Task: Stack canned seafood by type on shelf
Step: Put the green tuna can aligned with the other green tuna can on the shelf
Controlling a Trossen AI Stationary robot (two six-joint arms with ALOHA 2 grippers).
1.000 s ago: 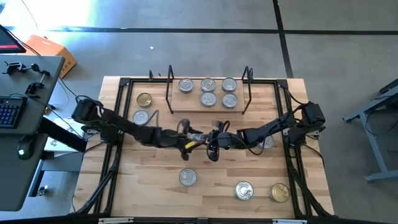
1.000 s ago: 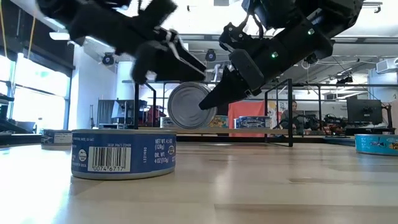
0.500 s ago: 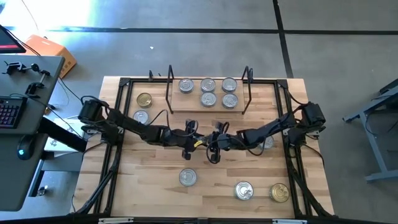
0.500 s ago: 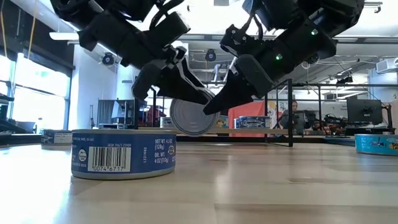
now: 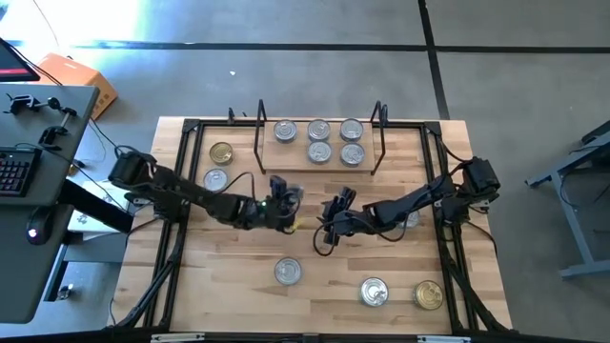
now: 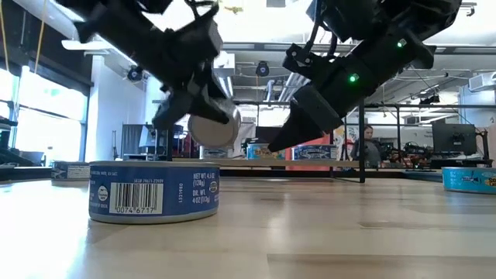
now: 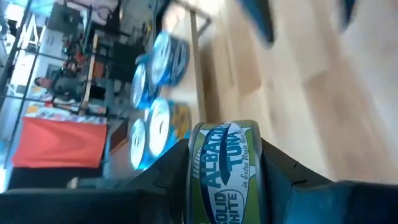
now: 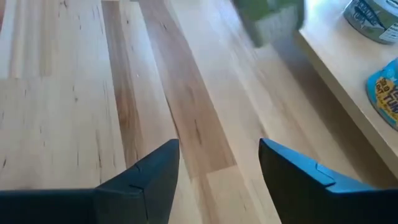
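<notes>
The green-labelled tin [image 7: 225, 171] sits clamped between the left pincer's [image 7: 227, 180] fingers.

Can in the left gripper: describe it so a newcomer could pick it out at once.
Start from the shelf at the table's far edge, then come toward the table's middle, where the left gripper holds one tin in the air. Its green label reads albacore tuna, while the nearest tin standing on the table wears a blue label.

Green tin [image 7: 225, 171]: "ALBACORE TUNA", "SOLID WHITE". Blue tin [image 6: 154, 191]: barcode "0074 6717", "NET WT".
</notes>
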